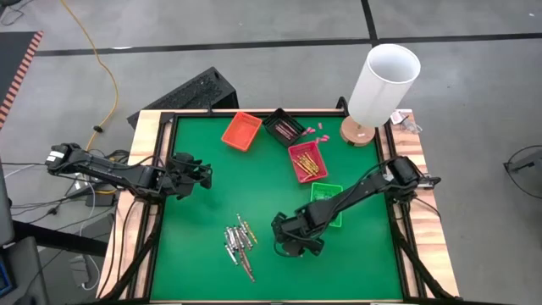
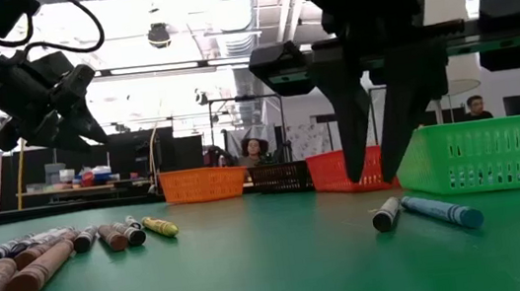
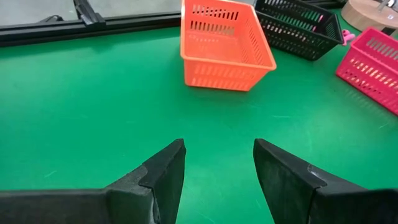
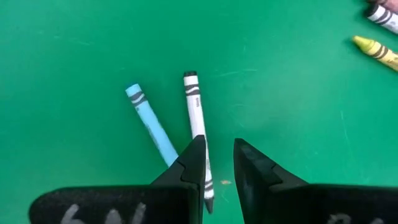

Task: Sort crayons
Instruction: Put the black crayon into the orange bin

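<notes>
Right gripper (image 4: 216, 163) points down above two loose crayons (image 4: 198, 134), fingers slightly parted, grasping nothing; its finger partly hides the white one. Left gripper (image 3: 217, 165) hovers left, fingers spread, empty. Remaining crayon pile (image 1: 240, 241) lies near-centre.

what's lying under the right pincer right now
Under the right pincer lie a blue crayon and a white crayon on the green mat. The blue one's near end is covered by the fingers.
</notes>
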Motion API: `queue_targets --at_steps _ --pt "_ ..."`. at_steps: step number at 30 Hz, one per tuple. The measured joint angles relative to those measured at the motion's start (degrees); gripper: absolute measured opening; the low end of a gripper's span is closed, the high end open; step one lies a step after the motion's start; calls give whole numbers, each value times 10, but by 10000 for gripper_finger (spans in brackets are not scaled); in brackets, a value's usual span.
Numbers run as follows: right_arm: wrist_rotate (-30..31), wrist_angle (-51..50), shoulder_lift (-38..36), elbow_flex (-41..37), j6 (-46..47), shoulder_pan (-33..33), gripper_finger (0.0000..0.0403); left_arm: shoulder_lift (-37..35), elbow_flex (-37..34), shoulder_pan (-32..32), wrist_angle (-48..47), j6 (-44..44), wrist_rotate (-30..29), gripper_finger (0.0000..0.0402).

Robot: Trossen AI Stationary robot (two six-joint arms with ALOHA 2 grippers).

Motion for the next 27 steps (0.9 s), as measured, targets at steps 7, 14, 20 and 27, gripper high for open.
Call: queue_targets --at_steps 7,14,20,27 --pt "-9 -4 23 0 -2 1 78 0 0 0 1 0 2 180" --pt "-8 -3 29 0 20 -7 73 0 0 0 3 0 7 180" --pt "-8 -6 29 0 31 -13 35 0 0 0 3 0 7 180" --pt "-8 -6 29 0 37 -14 6 0 0 0 3 0 7 180"
